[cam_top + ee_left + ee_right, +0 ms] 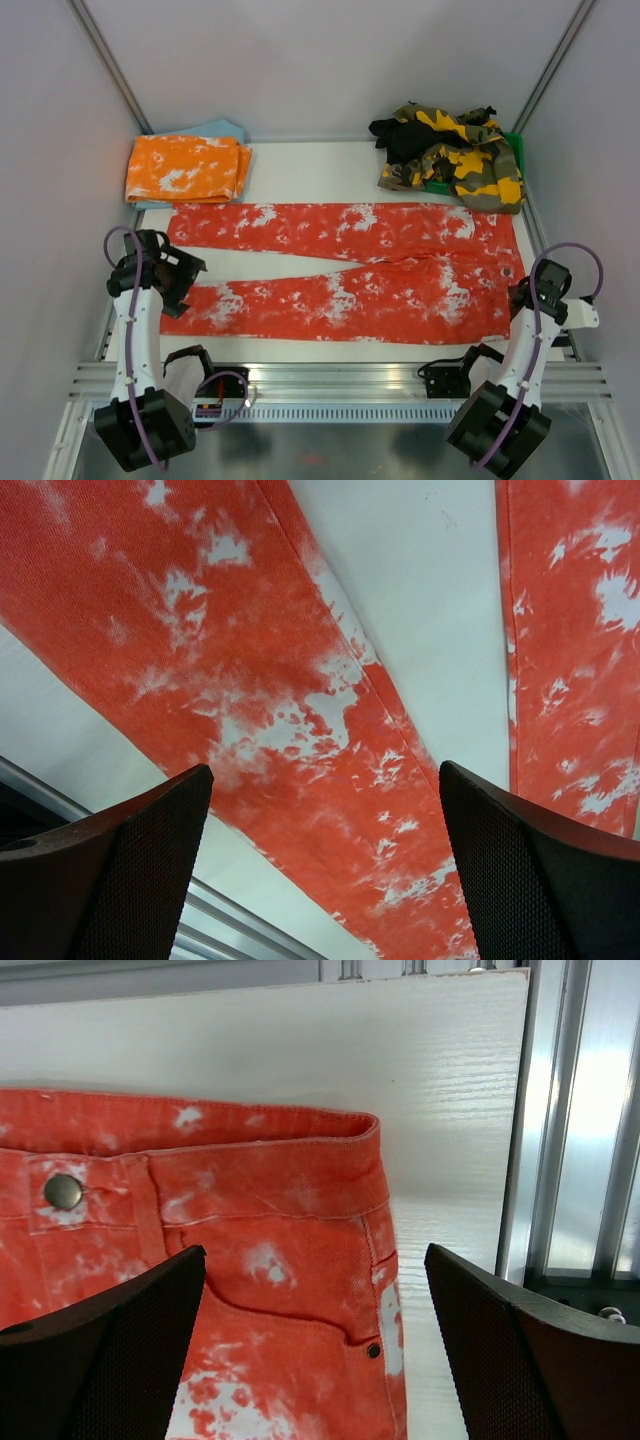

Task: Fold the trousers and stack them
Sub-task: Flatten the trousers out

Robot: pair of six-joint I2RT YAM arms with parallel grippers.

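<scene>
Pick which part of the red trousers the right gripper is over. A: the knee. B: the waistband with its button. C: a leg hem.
B: the right wrist view shows the red trousers, their waistband and button, just ahead of the open right gripper.

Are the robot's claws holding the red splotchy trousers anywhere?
No, nothing is held. Both the left gripper and the right gripper are open above the red-and-white tie-dye cloth trousers.
</scene>
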